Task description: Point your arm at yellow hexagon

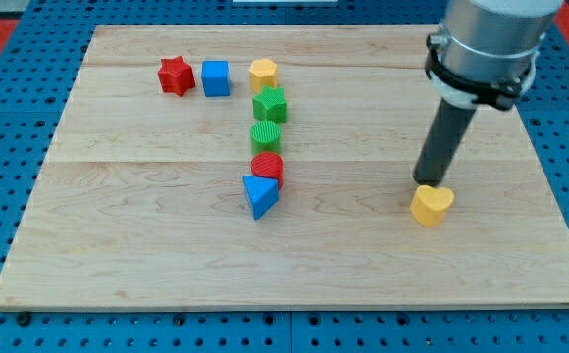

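Note:
The yellow hexagon [263,73] sits near the view's top, left of centre, on the wooden board [147,245]. My tip [428,183] is far to its right and lower, at the view's right, touching or just above the top edge of a yellow heart block [432,205]. The dark rod rises from the tip up to the grey arm body [486,44] at the view's top right.
A red star [176,75] and a blue cube [216,77] lie left of the hexagon. Below it run a green star-like block [270,103], a green cylinder [266,136], a red cylinder [267,167] and a blue triangle [259,195].

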`<action>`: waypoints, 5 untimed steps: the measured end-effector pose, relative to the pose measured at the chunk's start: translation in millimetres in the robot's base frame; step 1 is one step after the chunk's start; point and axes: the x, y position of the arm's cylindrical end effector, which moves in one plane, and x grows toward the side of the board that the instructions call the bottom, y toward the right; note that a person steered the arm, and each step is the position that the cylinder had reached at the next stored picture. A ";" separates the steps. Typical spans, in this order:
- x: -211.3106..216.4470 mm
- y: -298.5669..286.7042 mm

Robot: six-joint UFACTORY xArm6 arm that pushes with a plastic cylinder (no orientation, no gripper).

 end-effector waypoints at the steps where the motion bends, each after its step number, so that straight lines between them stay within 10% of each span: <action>1: 16.4 -9.9; 3: 41.5 4.7; 5: -46.8 -57.1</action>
